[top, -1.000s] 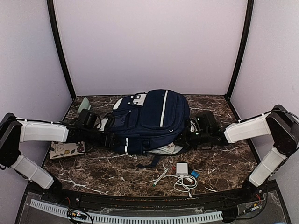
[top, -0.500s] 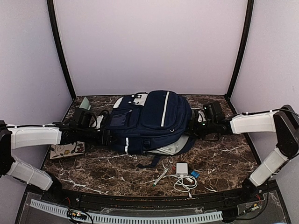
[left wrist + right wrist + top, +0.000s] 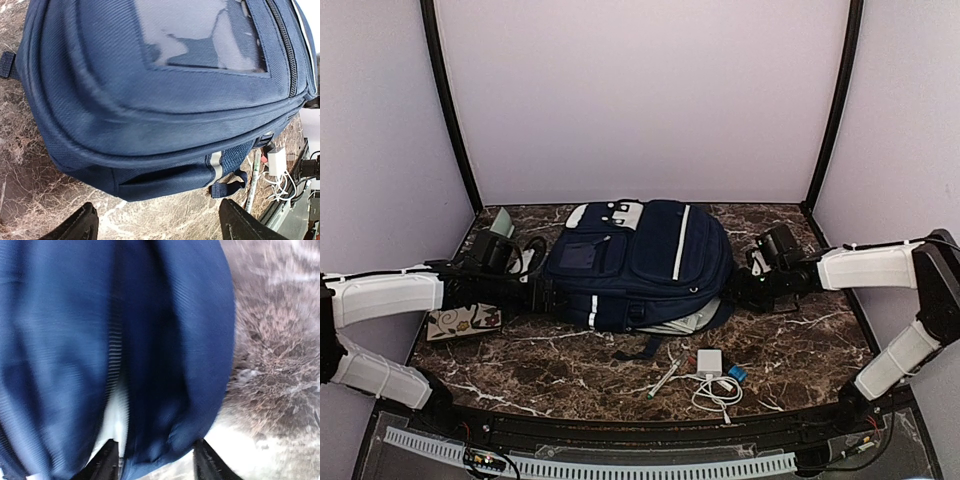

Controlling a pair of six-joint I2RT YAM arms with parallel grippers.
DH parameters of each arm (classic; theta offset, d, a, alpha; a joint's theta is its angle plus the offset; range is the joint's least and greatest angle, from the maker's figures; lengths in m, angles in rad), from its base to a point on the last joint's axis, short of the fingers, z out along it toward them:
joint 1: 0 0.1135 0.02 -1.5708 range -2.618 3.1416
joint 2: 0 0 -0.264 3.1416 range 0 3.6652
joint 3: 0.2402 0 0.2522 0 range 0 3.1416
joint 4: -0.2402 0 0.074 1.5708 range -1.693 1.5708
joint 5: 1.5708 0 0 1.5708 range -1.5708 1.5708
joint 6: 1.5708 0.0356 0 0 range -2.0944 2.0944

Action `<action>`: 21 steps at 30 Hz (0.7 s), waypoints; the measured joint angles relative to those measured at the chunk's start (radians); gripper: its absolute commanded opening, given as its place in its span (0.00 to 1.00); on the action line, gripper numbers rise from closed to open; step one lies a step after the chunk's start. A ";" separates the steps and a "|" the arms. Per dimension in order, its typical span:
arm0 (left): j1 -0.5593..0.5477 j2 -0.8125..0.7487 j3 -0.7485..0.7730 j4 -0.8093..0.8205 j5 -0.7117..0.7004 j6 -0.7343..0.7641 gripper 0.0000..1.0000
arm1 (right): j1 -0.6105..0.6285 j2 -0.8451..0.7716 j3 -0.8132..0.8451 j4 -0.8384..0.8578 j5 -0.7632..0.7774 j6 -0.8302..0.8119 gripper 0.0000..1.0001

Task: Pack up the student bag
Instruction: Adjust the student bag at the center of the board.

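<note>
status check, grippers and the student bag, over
Left gripper open beside the student bag. Right gripper astride its edge, grip unclear. Charger and pen loose on table.

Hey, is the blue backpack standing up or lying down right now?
Lying down: the student bag rests flat on the marble table, front pockets facing up.

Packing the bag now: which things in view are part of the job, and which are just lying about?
In the job: student bag, left claw, right claw.
Lying about: white charger with cable, pen, flower-patterned notebook.
</note>
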 measured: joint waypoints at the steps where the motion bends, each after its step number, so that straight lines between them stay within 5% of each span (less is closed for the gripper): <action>1: 0.002 0.001 0.000 0.000 0.002 -0.001 0.86 | 0.000 0.031 0.005 -0.002 0.002 -0.003 0.34; 3: 0.007 0.003 -0.006 0.006 0.006 -0.005 0.86 | 0.000 0.089 0.020 -0.002 0.006 -0.011 0.15; 6: 0.012 0.014 -0.024 0.024 0.023 -0.012 0.82 | -0.002 0.119 0.044 -0.017 0.021 -0.029 0.00; 15: -0.012 0.026 -0.032 0.052 0.100 0.061 0.75 | -0.153 0.216 0.230 -0.161 0.020 -0.171 0.02; 21: -0.058 0.031 -0.042 0.116 0.143 0.066 0.80 | -0.224 0.319 0.421 -0.247 0.034 -0.270 0.28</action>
